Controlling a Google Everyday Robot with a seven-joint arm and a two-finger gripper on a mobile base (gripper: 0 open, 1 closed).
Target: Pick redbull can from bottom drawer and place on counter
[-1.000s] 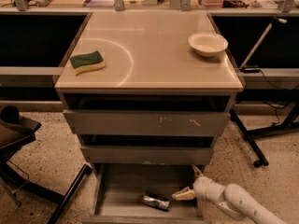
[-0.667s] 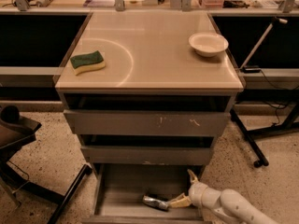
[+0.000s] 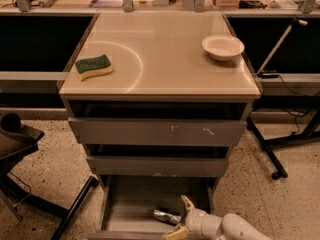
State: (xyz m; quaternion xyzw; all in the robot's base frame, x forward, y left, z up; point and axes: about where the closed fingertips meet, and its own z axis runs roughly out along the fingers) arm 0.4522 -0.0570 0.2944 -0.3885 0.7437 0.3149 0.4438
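Observation:
The redbull can (image 3: 165,215) lies on its side in the open bottom drawer (image 3: 131,204), a shallow grey tray pulled out at floor level. My gripper (image 3: 180,217) reaches in from the lower right on a white arm. It is open, with one pale finger (image 3: 187,203) behind the can's right end and the other (image 3: 173,231) in front of it. The can's right end lies between them. The beige counter (image 3: 165,49) with a pale arc mark tops the cabinet above.
A green and yellow sponge (image 3: 93,66) lies on the counter's left, a white bowl (image 3: 223,47) at its right rear. Two wider grey drawer fronts (image 3: 157,132) stand slightly open above. A dark chair base (image 3: 30,184) stands on the left, a stand leg (image 3: 265,151) on the right.
My gripper has moved left across the drawer to the can, and its fingers now stand on either side of the can's right end. The can has not moved.

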